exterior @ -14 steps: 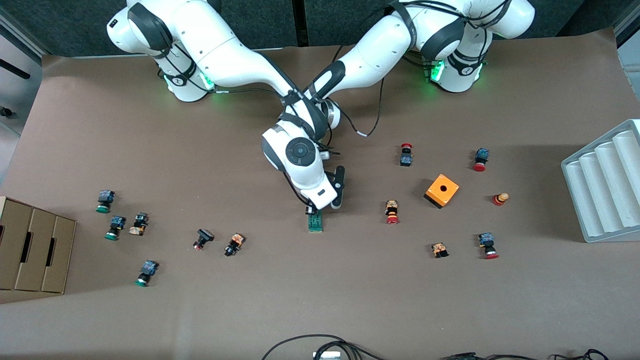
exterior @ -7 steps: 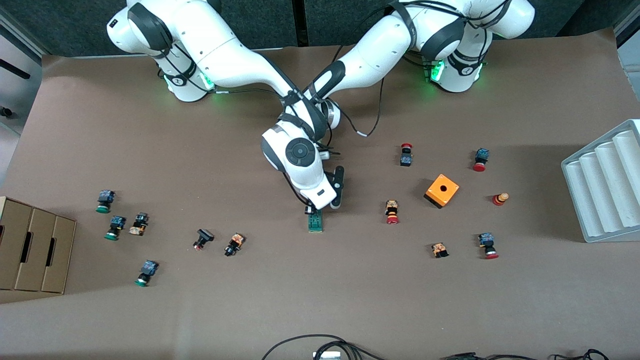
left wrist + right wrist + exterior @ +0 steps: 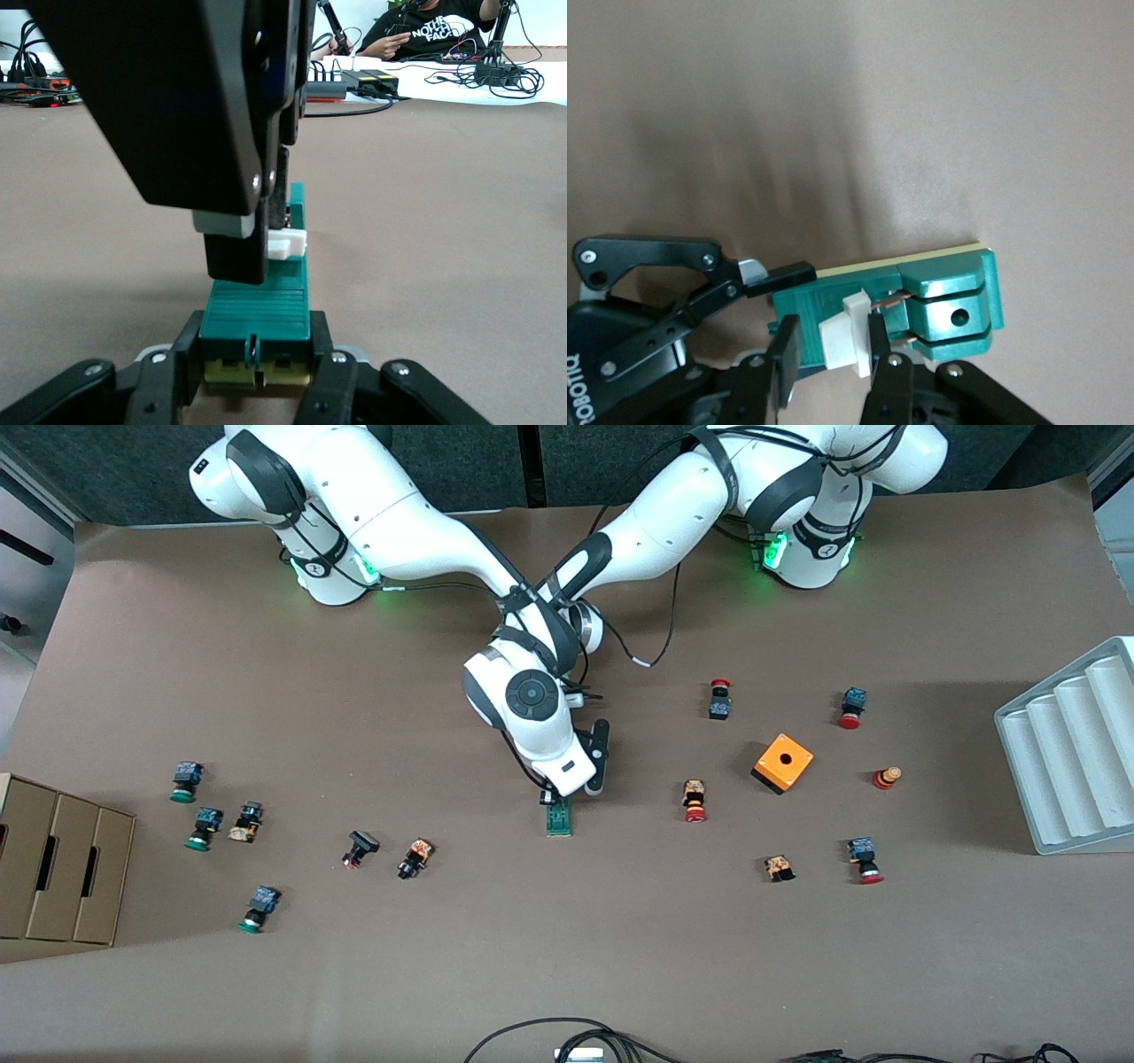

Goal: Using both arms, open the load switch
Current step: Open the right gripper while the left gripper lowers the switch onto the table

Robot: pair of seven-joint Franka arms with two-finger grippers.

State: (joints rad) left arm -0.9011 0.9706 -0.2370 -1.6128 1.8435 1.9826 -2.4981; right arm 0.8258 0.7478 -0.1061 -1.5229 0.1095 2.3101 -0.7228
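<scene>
Dark-green and narrow, the ribbed plastic load switch (image 3: 558,817) lies flat on the table near its middle, its white end piece (image 3: 843,341) at the end away from the front camera. In the left wrist view the left gripper (image 3: 257,376) clamps the block's cream-edged base from both sides. In the right wrist view the right gripper (image 3: 833,354) pinches the white end piece between its black fingers (image 3: 784,359). Both white jointed arms reach to this one spot, the right arm (image 3: 425,522) crossing over the left arm (image 3: 673,522) in the front view.

Brown paper (image 3: 567,957) covers the whole table. Small red-capped and green-capped push buttons (image 3: 695,801) lie scattered toward both ends, and an orange cube with a hole (image 3: 783,763) sits toward the left arm's end. A white ridged tray (image 3: 1072,753) stands at that end's edge, cardboard boxes (image 3: 53,868) at the right arm's end. Black cables (image 3: 567,1036) trail along the edge nearest the front camera. The left wrist view shows more cables and a seated person in a black shirt (image 3: 434,31) past the table edge.

Compared with the earlier front frames, nothing has shifted: arms, switch and scattered parts hold the same places.
</scene>
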